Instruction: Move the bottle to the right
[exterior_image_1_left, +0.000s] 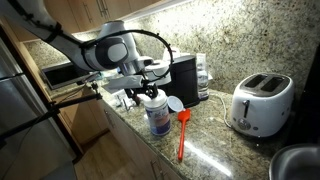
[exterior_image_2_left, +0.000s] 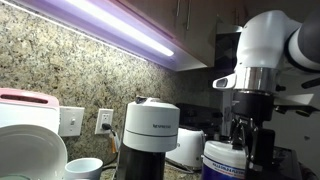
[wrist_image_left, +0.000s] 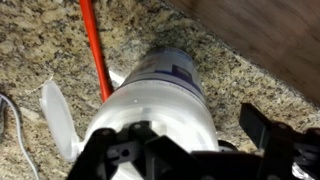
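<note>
The bottle (exterior_image_1_left: 157, 119) is wide, white, with a blue-and-white label, and stands upright on the granite counter (exterior_image_1_left: 215, 150) in front of the black appliance (exterior_image_1_left: 183, 80). It also shows in the other exterior view (exterior_image_2_left: 226, 164) and fills the wrist view (wrist_image_left: 160, 90). My gripper (exterior_image_1_left: 151, 98) hangs straight above it with its left finger over the bottle's top (exterior_image_2_left: 250, 142) and its right finger out past the side. In the wrist view my gripper (wrist_image_left: 185, 140) is open: bare counter shows between the right finger and the bottle.
An orange-red spatula (exterior_image_1_left: 181, 135) lies right of the bottle, with the bottle's open flip lid (exterior_image_1_left: 173, 104) behind it. A white toaster (exterior_image_1_left: 260, 103) stands farther right, and a small bottle (exterior_image_1_left: 203, 78) is beside the black appliance. A wall and cabinets are behind.
</note>
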